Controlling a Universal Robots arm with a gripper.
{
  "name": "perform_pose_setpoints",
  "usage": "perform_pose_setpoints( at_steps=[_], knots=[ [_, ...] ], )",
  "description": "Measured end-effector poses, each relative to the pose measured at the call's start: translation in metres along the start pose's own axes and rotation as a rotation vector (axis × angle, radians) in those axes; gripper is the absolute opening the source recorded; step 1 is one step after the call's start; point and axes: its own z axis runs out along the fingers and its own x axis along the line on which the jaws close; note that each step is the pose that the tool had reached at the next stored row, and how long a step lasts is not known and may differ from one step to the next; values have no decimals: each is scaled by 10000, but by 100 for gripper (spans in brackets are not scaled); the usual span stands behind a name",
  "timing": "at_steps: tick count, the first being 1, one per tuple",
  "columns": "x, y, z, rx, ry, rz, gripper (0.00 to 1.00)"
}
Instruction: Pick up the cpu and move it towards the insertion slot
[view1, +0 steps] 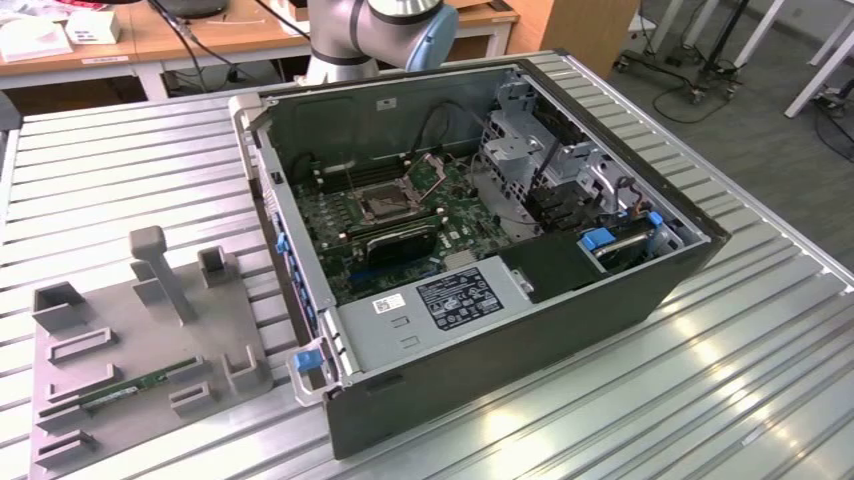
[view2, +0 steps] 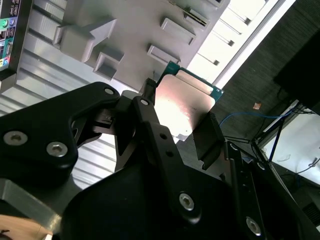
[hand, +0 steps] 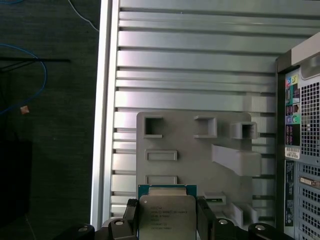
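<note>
Cpu (hand: 166, 214) gripped by two opposite edges between the black fingers (hand: 206, 220) of the gripper (hand: 168, 220), metal top facing the camera in both wrist views. It is held above the grey fixture plate (hand: 190, 150), apart from it. Open ribbed worktop (hand: 190, 65) surrounds the plate, with the worktop edge on one side and the computer case (hand: 306, 150) on the other. The exterior view adds the insertion slot (view1: 378, 203), inside the open case, well apart from the plate.

Grey holder plate (view1: 147, 340) beside computer case (view1: 547, 345)
</note>
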Motion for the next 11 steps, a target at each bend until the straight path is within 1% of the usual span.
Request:
perform_pose_setpoints(
  at_steps=[11],
  knots=[
    [0,4,-100,-1,1,0,55]
  ],
)
